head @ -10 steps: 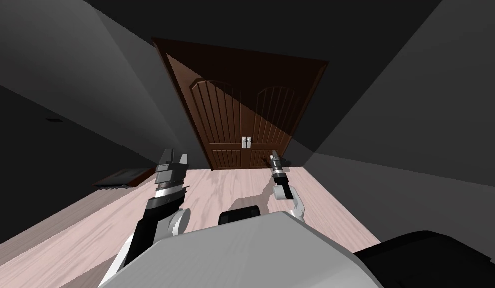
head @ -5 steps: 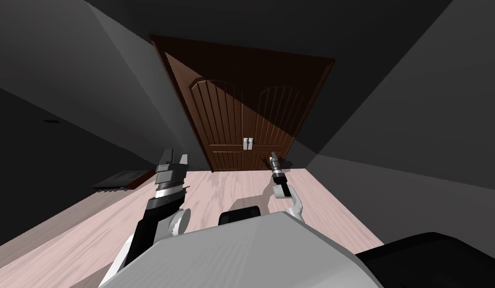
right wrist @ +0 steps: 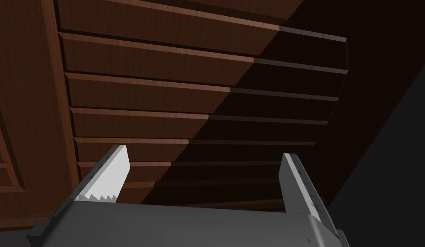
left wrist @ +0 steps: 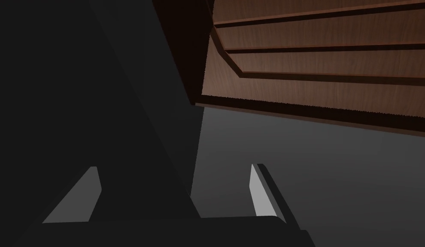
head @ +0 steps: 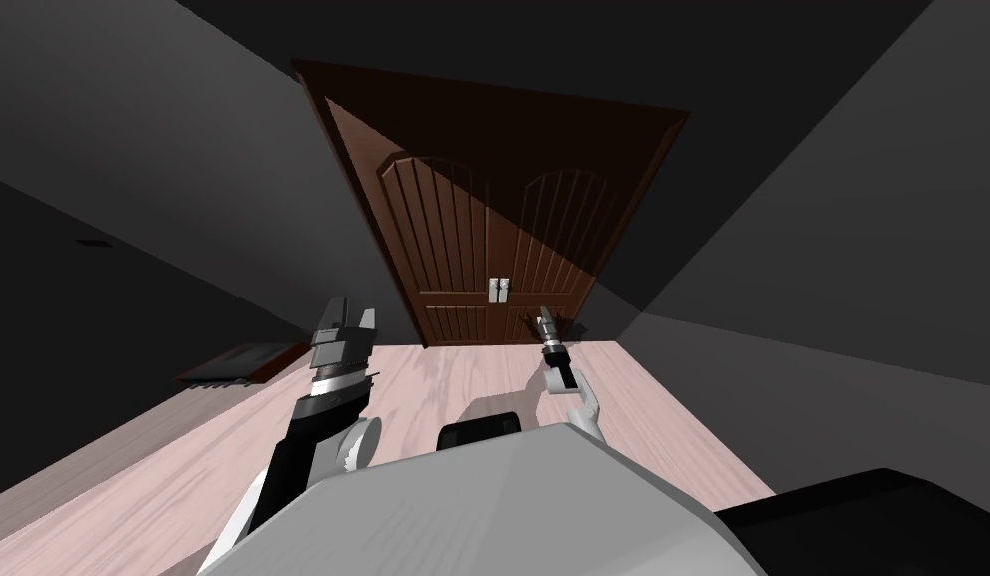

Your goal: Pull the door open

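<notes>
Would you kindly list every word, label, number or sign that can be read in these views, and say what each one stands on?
There is no readable text, number or sign in any view. The dark brown panelled double door is unmarked, its two small pale handle plates show no writing, and the open left gripper and the open right gripper carry no lettering.

Bare floor (head: 453,370) lies open ahead — only the shut double door (head: 453,240) blocks the way.
</notes>
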Robot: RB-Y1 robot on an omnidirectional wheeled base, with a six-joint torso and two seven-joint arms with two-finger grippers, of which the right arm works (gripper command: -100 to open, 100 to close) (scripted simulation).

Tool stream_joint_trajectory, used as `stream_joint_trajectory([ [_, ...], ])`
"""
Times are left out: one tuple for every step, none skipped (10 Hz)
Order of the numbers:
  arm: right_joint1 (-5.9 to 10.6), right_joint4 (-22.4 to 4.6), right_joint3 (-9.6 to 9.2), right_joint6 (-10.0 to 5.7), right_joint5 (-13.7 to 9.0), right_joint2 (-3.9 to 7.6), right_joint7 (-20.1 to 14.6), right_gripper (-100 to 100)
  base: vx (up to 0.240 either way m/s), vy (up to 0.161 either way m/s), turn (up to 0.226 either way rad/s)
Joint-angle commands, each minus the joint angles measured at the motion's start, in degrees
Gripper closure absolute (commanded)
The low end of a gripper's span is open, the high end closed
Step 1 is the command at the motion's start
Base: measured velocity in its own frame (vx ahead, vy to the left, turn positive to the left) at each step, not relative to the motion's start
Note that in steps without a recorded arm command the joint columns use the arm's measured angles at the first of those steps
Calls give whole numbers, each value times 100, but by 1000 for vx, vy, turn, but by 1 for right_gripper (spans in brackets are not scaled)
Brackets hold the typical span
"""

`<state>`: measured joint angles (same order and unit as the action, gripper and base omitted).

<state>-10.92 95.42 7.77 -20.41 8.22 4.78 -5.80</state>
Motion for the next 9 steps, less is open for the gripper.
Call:
stream_joint_trajectory([
  [84,-192,24,48,27,16,-102,-100,157,37,20],
  [133,-295,36,64,41,18,-142,-100,138,29,9],
  [182,-399,48,80,56,21,-183,-100,113,34,11],
  [230,-499,60,95,69,22,-222,-100,88,32,11],
  [277,-596,72,110,83,22,-261,-100,90,19,9],
  [323,-693,83,124,96,22,-299,-100,95,30,13],
  [370,-790,95,139,109,22,-337,-100,100,28,11],
  [416,-887,106,154,123,22,-375,-100,100,16,9],
  [459,-977,117,167,135,20,-411,-100,103,23,13],
])
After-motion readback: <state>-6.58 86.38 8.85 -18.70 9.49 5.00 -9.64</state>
